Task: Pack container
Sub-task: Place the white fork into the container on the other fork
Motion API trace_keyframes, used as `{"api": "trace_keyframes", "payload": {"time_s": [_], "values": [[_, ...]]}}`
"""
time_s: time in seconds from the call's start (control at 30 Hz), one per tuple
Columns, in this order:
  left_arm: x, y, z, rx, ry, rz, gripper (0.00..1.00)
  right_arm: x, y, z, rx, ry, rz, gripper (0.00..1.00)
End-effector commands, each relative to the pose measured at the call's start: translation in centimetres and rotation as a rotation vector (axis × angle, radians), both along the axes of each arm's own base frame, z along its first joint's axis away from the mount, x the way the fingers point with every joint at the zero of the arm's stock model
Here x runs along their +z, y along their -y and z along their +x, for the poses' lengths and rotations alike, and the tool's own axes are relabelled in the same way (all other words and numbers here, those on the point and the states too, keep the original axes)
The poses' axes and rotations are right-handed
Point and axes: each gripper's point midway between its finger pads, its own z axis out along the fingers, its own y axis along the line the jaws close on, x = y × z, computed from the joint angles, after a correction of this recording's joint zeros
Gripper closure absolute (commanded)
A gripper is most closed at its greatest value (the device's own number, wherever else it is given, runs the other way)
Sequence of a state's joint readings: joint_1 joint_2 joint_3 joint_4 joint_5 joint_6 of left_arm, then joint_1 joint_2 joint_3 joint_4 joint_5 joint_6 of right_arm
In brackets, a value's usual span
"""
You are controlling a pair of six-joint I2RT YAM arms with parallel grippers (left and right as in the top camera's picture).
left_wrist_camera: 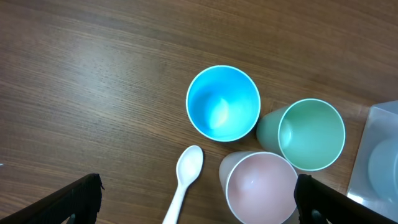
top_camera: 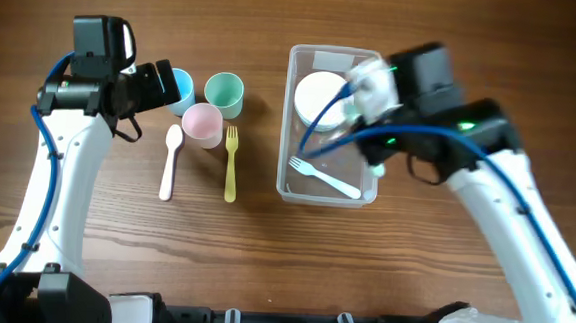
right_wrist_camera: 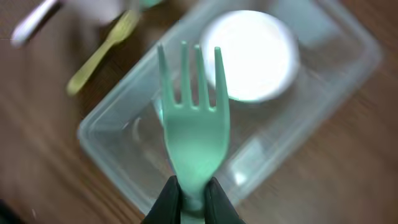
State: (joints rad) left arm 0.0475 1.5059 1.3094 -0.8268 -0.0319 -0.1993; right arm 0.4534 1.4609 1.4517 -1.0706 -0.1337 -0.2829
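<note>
Beside cups (top_camera: 202, 124), container (top_camera: 288, 111), long axis near-far

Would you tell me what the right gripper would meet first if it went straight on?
Likely the container: the green fork in the right gripper points into it, near the white bowl; depth unclear.

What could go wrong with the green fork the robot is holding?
The right gripper pinches the green fork only at its neck, so it might swing or slip. Its tines sit well above the white bowl in the container but could knock it on the way down.
</note>
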Motion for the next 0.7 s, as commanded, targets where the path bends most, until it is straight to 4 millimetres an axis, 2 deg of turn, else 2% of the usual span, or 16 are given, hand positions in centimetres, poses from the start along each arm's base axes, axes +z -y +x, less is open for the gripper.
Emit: {"api": "trace_keyframes", "payload": {"time_s": [0.0, 0.03, 0.17, 0.2, 0.3, 0.37, 0.4, 0.47, 0.5, 0.53, 0.6, 0.67], "values": [[0.7, 0.0, 0.5, -0.011, 0.021, 0.000, 0.00, -3.3, -3.3, -1.5, 0.439, 0.028, -0.161, 0.96], [0.7, 0.0, 0.5, -0.011, 0.021, 0.000, 0.00, -4.7, -3.7, -1.4, 0.522, 0.019, -0.203, 0.96], [0.7, 0.0, 0.5, -0.011, 0.021, 0.000, 0.00, -8.8, -4.4, -0.6, 0.635, -0.043, -0.248, 0.96], [0.7, 0.0, 0.5, -0.011, 0.021, 0.000, 0.00, -10.3, -4.4, -0.6, 0.642, -0.089, -0.258, 0.96], [0.7, 0.0, 0.5, -0.011, 0.021, 0.000, 0.00, -14.6, -4.5, -1.8, 0.664, -0.247, -0.255, 0.95], [0.7, 0.0, 0.5, -0.011, 0.021, 0.000, 0.00, -16.0, -4.3, -2.4, 0.660, -0.309, -0.272, 0.96], [0.7, 0.0, 0.5, -0.011, 0.021, 0.000, 0.00, -16.2, -4.3, -2.5, 0.662, -0.315, -0.274, 0.94], [0.7, 0.0, 0.5, -0.011, 0.021, 0.000, 0.00, -15.8, -4.6, -2.5, 0.635, -0.307, -0.267, 0.77], [0.7, 0.0, 0.5, -0.011, 0.021, 0.000, 0.00, -15.5, -4.6, -2.4, 0.621, -0.304, -0.263, 0.75], [0.7, 0.0, 0.5, -0.011, 0.021, 0.000, 0.00, -14.8, -4.6, -2.3, 0.607, -0.287, -0.256, 0.64], [0.7, 0.0, 0.5, -0.011, 0.021, 0.000, 0.00, -13.0, -4.8, -1.8, 0.580, -0.239, -0.236, 0.62], [0.7, 0.0, 0.5, -0.011, 0.021, 0.000, 0.00, -9.8, -4.8, -0.8, 0.490, -0.166, -0.200, 0.60]]}}
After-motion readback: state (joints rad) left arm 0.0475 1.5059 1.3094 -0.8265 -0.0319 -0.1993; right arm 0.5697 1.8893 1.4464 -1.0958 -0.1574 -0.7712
